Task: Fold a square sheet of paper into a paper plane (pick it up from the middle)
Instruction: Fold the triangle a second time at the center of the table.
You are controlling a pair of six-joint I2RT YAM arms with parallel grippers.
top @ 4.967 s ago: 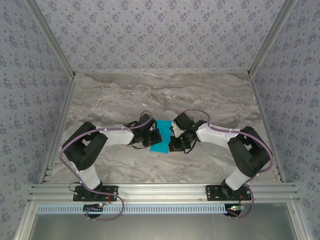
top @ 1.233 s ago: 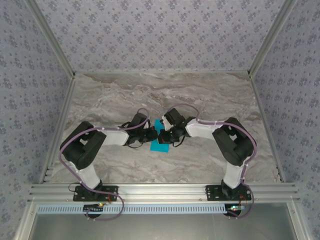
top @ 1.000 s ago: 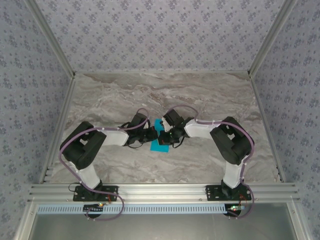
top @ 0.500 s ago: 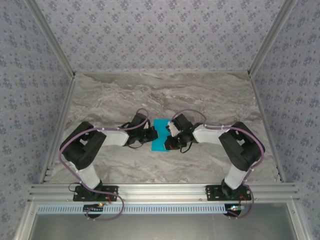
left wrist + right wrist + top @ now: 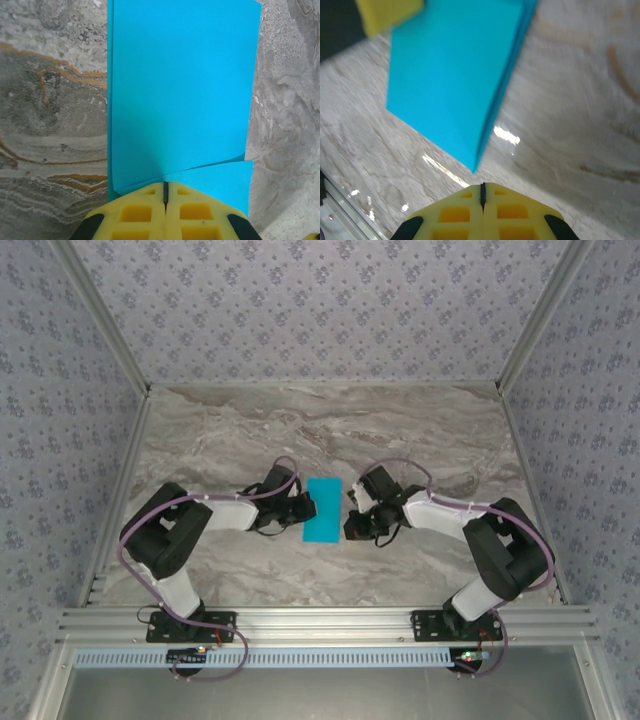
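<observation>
The square sheet of paper (image 5: 322,510) lies folded in half as a cyan-blue rectangle on the marble table (image 5: 240,430). My left gripper (image 5: 303,508) is shut, its tips resting at the sheet's left edge. In the left wrist view the paper (image 5: 180,85) has its top layer lifted slightly off the lower one, just ahead of the left gripper (image 5: 165,186). My right gripper (image 5: 352,525) is shut and stands off the sheet, a little to its right. In the right wrist view the paper (image 5: 450,80) ends in a corner just short of the right gripper (image 5: 482,186).
Patterned walls (image 5: 320,310) and aluminium frame posts (image 5: 525,330) close in the table on three sides. A metal rail (image 5: 320,622) runs along the near edge, where both arm bases are bolted. Bare marble lies behind and beside the paper.
My right gripper, which was pressing on the paper a second ago, has drawn back to the right and off the sheet. The paper now lies flatter, with more of it showing. The left arm has stayed put.
</observation>
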